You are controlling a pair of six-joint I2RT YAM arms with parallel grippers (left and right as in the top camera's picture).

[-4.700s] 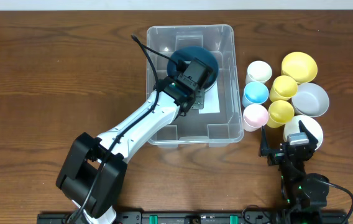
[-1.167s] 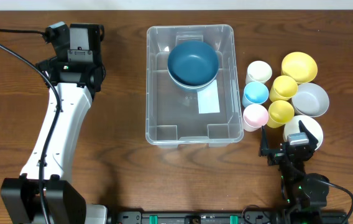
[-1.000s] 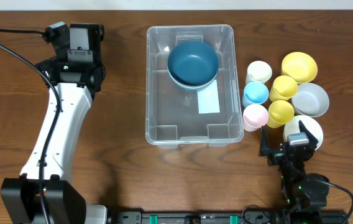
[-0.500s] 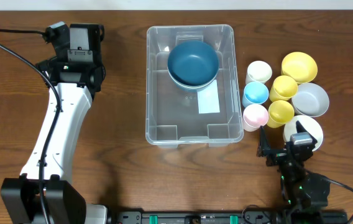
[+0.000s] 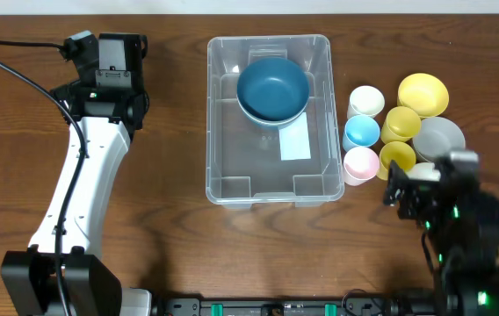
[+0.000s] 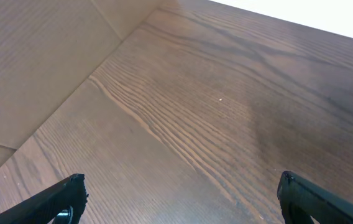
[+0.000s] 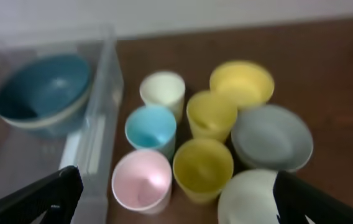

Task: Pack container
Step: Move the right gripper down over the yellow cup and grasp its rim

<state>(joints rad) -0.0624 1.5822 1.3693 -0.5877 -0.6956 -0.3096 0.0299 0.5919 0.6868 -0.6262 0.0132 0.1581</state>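
The left tool [image 6: 179, 202] hangs over bare table [image 6: 214, 99], well left of the container [image 5: 228, 171], its fingers spread wide and holding nothing. The container sits mid-table with one dark blue bowl [image 5: 272, 86] at its far end, beyond the white label [image 5: 295, 142], and nothing else in it. Packing looks barely begun. To the right, outside the wall, stand a white cup [image 5: 366, 100], blue cup [image 5: 361, 132], pink cup [image 5: 361, 163], two yellow cups [image 5: 401, 123], a yellow bowl [image 5: 423, 94], grey bowl [image 5: 440, 139] and white bowl [image 7: 251, 198]. All of these likely remain to pack. The right tool [image 7: 186, 202] hovers near them, fingers apart, empty.
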